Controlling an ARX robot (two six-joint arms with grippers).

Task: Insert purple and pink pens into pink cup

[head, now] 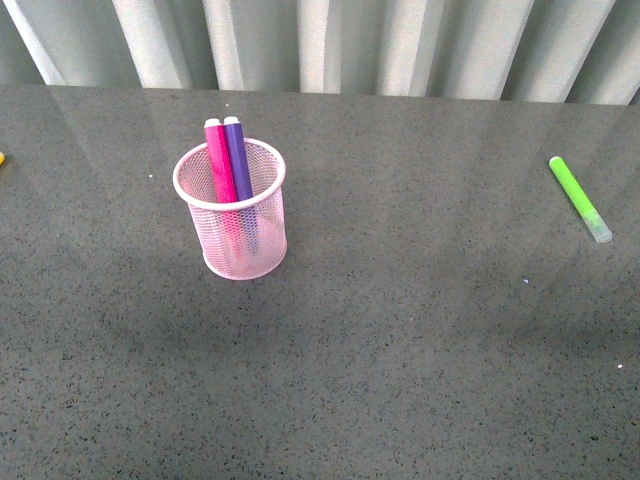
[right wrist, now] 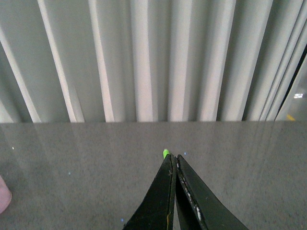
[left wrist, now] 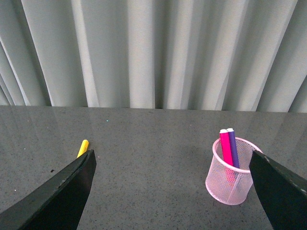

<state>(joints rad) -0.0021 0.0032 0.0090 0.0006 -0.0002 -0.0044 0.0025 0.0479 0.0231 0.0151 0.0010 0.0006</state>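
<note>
The pink cup [head: 231,212] stands upright left of centre on the grey table. The pink pen [head: 219,160] and the purple pen [head: 238,157] stand side by side inside it, tops above the rim. In the left wrist view the cup [left wrist: 230,178] with both pens sits just inside the right finger. My left gripper [left wrist: 172,165] is open and empty, its fingers [left wrist: 62,191] wide apart. My right gripper [right wrist: 173,158] is shut and empty, with the tip of the lime green pen [right wrist: 165,153] showing just beyond it. Neither arm shows in the front view.
The lime green pen [head: 580,199] lies on the table at the right. A yellow pen [left wrist: 83,147] lies at the far left, its tip just visible in the front view [head: 2,158]. Pale pleated curtains [head: 320,45] hang behind the table's far edge.
</note>
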